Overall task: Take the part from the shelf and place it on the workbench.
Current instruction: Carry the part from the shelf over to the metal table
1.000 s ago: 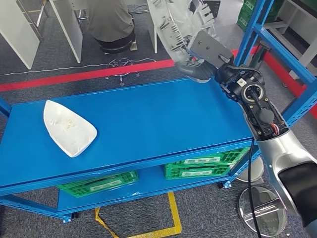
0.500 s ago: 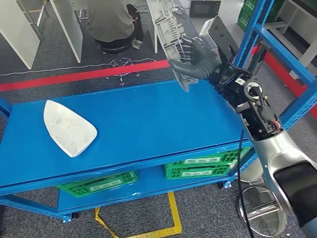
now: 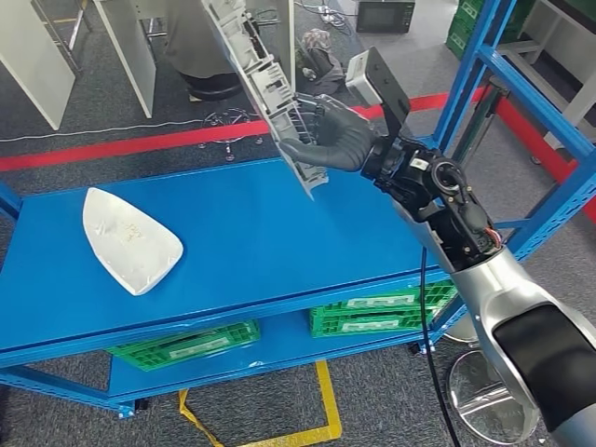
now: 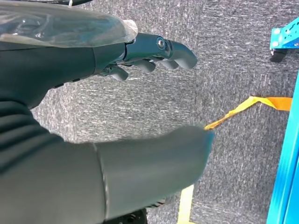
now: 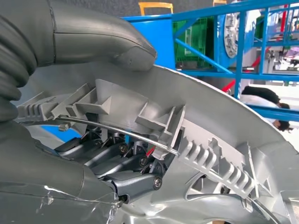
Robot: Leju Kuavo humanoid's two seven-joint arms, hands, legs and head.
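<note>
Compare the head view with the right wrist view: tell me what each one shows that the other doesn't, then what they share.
Head view alone: the white shell-shaped part lying on the blue workbench, the red floor line, and the green crates on the lower shelf. Right wrist view alone: the close detail of the grey ribbed part, its clips and ridges, with dark fingers curled under it. Both share: the right hand holding the grey ribbed part above the workbench, and blue shelving.

A white shell (image 3: 130, 240) lies on the left of the blue top. Green crates (image 3: 376, 312) sit on the lower shelf, above yellow floor tape (image 3: 325, 402). A red line (image 3: 141, 144) crosses the grey floor behind, near a seated person (image 3: 193, 42).
</note>
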